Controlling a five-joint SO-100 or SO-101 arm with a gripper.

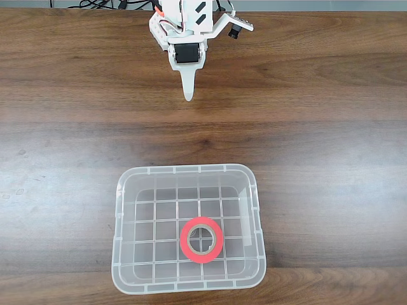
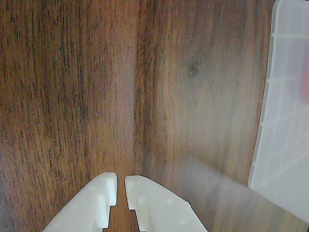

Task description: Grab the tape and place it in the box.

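Tape [image 1: 201, 239] lies inside box [image 1: 189, 229]; bare table [image 1: 318, 127] around.

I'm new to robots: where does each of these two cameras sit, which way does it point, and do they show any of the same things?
Fixed view: sits above, looking straight down on the brown wooden table; the white arm's gripper enters from the top edge, clear of the clear plastic rectangular box holding the red-orange ring of tape.
Wrist view: rides on the arm, looking down past the nearly closed white gripper at the tabletop.
Shared: the gripper, the wood, the box at the wrist view's right edge, and a red blur, probably the tape.
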